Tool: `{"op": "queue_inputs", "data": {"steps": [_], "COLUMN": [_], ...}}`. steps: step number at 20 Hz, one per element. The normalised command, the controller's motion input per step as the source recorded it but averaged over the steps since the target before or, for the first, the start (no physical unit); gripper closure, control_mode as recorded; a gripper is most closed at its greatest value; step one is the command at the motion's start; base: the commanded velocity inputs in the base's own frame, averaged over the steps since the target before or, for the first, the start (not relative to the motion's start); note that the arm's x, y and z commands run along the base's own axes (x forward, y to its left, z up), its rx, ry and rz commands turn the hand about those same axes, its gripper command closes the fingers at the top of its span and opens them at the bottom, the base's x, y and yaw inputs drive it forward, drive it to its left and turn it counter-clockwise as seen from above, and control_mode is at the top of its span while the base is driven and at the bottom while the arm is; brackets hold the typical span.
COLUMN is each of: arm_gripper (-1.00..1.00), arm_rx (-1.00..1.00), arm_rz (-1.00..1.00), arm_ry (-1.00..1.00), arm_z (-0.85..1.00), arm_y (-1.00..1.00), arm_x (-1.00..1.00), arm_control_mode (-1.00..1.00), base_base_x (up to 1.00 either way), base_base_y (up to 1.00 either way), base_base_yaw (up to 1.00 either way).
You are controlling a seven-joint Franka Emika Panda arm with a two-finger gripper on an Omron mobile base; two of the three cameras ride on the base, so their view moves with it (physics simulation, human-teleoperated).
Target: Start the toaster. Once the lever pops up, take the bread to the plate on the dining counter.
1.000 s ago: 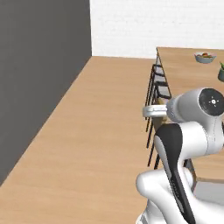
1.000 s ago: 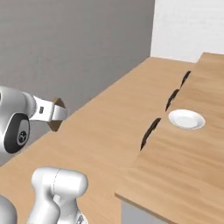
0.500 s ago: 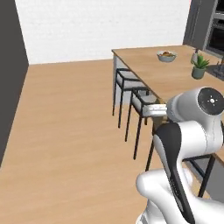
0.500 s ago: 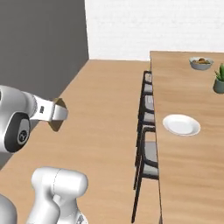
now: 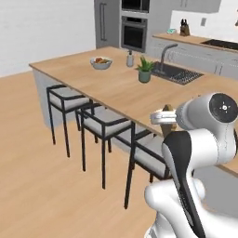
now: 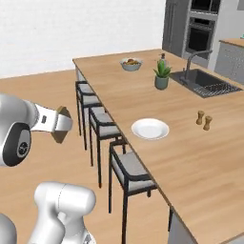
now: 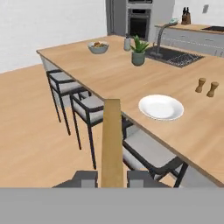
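Nearest to me, the gripper (image 7: pixel 112 175) is clamped on the bread (image 7: pixel 112 142). In the hand view the brown slice stands edge-on between the two dark fingertips (image 7: pixel 85 177), its long axis running straight up the frame and away from the hand. From the right base view I see the same slice as a brown wedge at the end of the white hand, held out over the wooden floor, well short of the surface.

Just beyond the slice come the black-framed stools (image 7: pixel 89 109) with grey seats, tucked along the near edge of the dining counter (image 7: pixel 109 74). They stand between my hand and the target, so I judge the bread has to travel over them, not through them.

Past the stools, the plate (image 7: pixel 161 107) sits bare on the light wood, close to the near edge. This is the relation the next move turns on: from the gripper the plate lies ahead and to the right, and the slice's axis points left of it. I judge the hand must swing right and reach forward, then bring the slice flat before letting go.

Further along are two small wooden shakers (image 7: pixel 207 86) to the right of the plate, then a potted plant (image 7: pixel 139 52), a bowl of fruit (image 7: pixel 98 46), and the dark sink (image 7: pixel 173 56) with its tall tap. Wall ovens stand at the far end.
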Motion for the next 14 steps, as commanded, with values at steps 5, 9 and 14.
{"op": "queue_inputs", "data": {"steps": [5,9,14], "arm_gripper": [1.0,1.0,1.0], "arm_rx": [0.0,0.0,0.0], "arm_rz": [0.0,0.0,0.0], "arm_ry": [0.0,0.0,0.0], "arm_z": [0.0,0.0,0.0], "arm_y": [0.0,0.0,0.0], "arm_x": [0.0,0.0,0.0], "arm_control_mode": [1.0,1.0,1.0], "base_base_x": [0.69,0.7,0.59], "base_base_y": [0.61,0.9,0.46], "base_base_yaw": [-0.69,-0.58,-0.61]}}
